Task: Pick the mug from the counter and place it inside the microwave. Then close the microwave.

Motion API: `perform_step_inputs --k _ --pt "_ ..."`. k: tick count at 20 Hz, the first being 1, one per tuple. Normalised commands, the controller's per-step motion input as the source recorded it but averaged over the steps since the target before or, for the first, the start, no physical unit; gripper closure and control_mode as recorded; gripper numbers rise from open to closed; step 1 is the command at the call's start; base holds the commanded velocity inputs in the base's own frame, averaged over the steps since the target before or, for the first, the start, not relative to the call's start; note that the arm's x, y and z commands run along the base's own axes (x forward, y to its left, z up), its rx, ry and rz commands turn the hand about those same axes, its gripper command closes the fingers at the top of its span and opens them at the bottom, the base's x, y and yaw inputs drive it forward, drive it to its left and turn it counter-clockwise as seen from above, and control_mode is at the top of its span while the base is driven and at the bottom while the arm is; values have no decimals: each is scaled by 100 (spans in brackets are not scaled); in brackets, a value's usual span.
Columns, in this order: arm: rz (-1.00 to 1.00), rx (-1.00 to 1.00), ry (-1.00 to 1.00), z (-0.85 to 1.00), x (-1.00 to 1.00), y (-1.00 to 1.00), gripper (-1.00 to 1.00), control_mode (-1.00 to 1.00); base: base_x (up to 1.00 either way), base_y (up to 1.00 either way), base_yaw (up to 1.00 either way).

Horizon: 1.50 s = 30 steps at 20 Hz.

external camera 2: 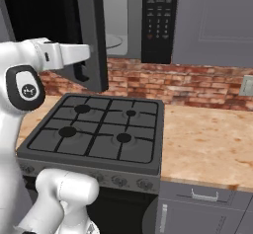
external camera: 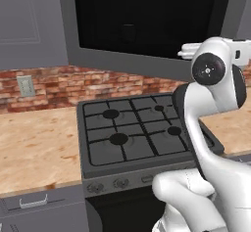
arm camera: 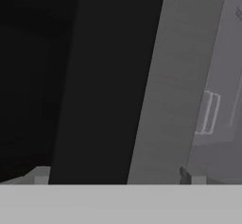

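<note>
Gripper point(arm camera: 116, 176) at microwave door point(external camera 2: 94, 35), jaws wide, empty.
Risk: fingers straddle the door edge; a skewed push may slip off.

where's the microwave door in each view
left base view: the microwave door spans the top, swung open above the stovetop.
right base view: upper left, edge-on, beside the keypad panel.
hand view: dark glass and grey frame, close up.
Shared landmark: the stovetop, in both base views.

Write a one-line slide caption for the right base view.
Open gripper at the swung-open microwave door, above the black stovetop.
</note>
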Motion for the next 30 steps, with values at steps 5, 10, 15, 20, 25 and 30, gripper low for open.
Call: perform_step_inputs --k 5,10,15,20,25,30 --pt "8 2 4 4 32 -27 -100 -100 0 0 0" --pt "8 3 5 4 44 -25 -100 -100 0 0 0" --pt "8 2 6 8 49 -23 -100 -100 0 0 0" --pt "8 2 6 12 45 -17 -100 -100 0 0 0" --pt "7 1 5 12 43 -10 -100 -100 0 0 0" --pt "6 1 3 4 56 -10 -100 -100 0 0 0"
